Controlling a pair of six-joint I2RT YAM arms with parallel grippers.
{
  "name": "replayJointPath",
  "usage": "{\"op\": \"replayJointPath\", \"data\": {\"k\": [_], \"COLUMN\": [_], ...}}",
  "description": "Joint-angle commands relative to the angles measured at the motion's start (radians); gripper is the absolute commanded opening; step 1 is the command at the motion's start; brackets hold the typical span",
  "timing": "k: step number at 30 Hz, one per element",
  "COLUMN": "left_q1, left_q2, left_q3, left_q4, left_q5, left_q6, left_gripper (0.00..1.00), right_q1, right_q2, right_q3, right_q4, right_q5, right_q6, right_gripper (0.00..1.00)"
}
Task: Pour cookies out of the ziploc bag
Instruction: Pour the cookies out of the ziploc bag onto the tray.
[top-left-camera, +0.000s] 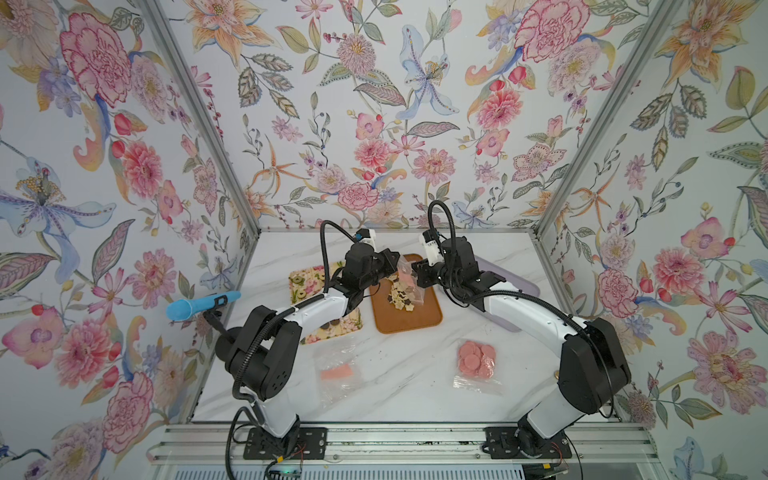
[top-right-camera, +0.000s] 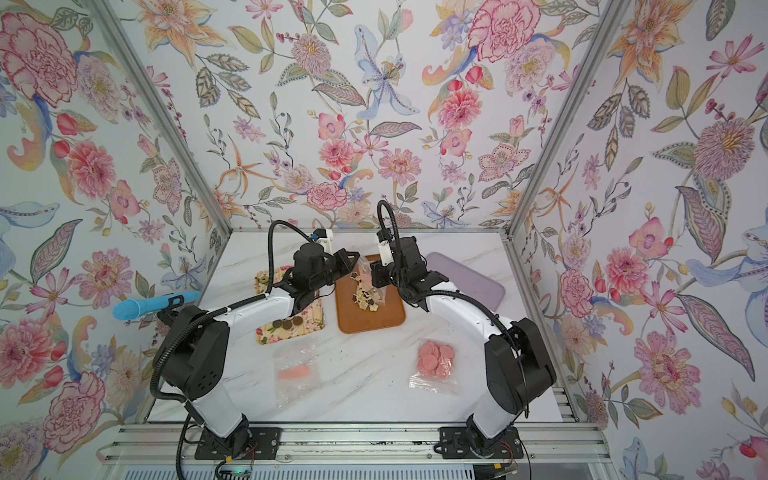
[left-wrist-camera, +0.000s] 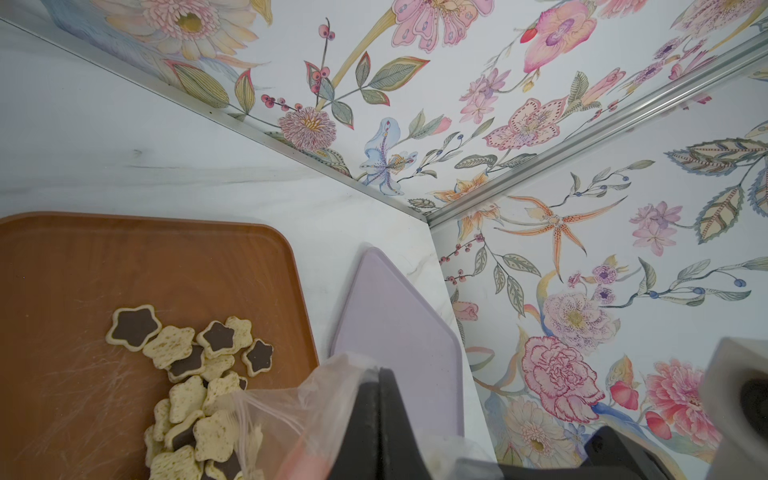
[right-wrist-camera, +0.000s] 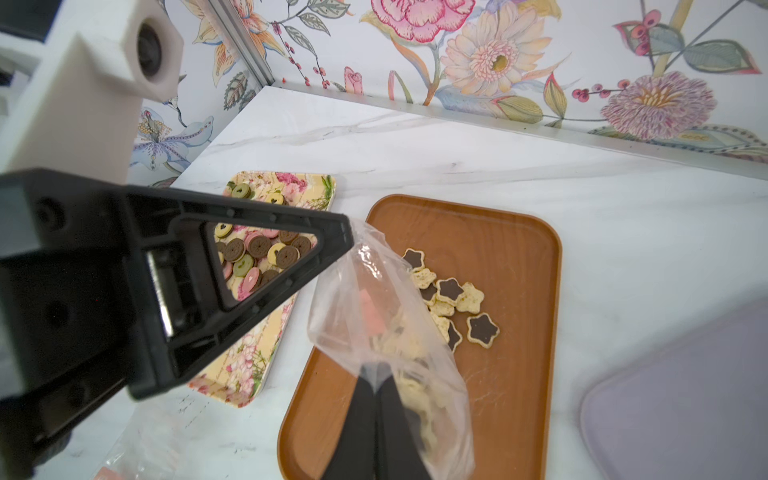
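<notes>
Clear plastic, a ziploc bag (top-left-camera: 405, 276), hung in the air between two robot arms above a brown tray (top-left-camera: 415, 324) at the middle of a white marble table (top-left-camera: 415, 386). The left gripper (top-left-camera: 394, 265) pinched one side of the bag, its black fingers (left-wrist-camera: 378, 415) pressed together with the film caught between them. The right gripper (right-wrist-camera: 376, 395) was likewise clamped tight on the opposite side of the bag. The bag sagged downward, and some pale pieces showed blurred through its film in the right wrist view. Star cookies (right-wrist-camera: 453, 299), small and beige, several with dark brown faces, lay in a loose heap on the brown tray just under and beside the bag. To the left of that tray sat a floral tray (right-wrist-camera: 232, 374) holding round cookies (right-wrist-camera: 257, 253) in brown, pink, yellow and green. To the right lay a lilac tray (left-wrist-camera: 399, 324). Nearer the robot's base, a second clear bag of pink discs (top-left-camera: 476, 357) rested on the table, and a flat bag (top-left-camera: 336, 372) with a pink patch lay well apart from it, on the left.
</notes>
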Motion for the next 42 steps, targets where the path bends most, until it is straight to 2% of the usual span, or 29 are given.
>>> {"op": "replayJointPath", "data": {"k": [1,5,6,9,12,15,23,26,36,42], "left_q1": [0.016,0.026,0.027,0.028,0.033,0.034,0.038,0.038,0.037,0.027], "left_q2": [-0.041,-0.029,-0.03,-0.04,-0.026,-0.037,-0.06,-0.076,-0.132,-0.221], "left_q3": [0.015,0.028,0.032,0.03,0.041,0.038,0.035,0.061,0.011,0.029], "left_q4": [-0.012,-0.03,-0.036,-0.029,-0.026,-0.03,-0.003,-0.047,-0.098,-0.166], "left_q5": [-0.043,-0.037,-0.038,-0.044,-0.026,-0.04,0.009,0.005,0.022,0.015], "left_q6": [0.049,0.068,0.077,0.098,0.092,0.106,0.123,0.156,0.197,0.261], "left_gripper": [0.0,0.0,0.0,0.0,0.0,0.0,0.0,0.0,0.0,0.0], "right_q1": [0.037,-0.004,0.008,0.056,0.004,0.047,0.05,0.046,0.041,0.053], "right_q2": [0.018,0.039,0.043,0.051,0.055,0.038,-0.031,-0.053,-0.045,-0.105], "right_q3": [0.039,0.043,0.046,0.033,0.026,0.033,0.003,0.006,-0.036,-0.078], "right_q4": [-0.019,-0.001,-0.012,-0.01,0.015,-0.006,0.001,-0.013,-0.027,0.031], "right_q5": [-0.001,-0.019,-0.041,0.003,-0.046,0.004,0.034,0.068,-0.007,-0.031], "right_q6": [0.021,0.051,0.056,0.026,0.059,0.012,-0.026,-0.049,-0.026,-0.045], "right_gripper": [0.0,0.0,0.0,0.0,0.0,0.0,0.0,0.0,0.0,0.0]}}
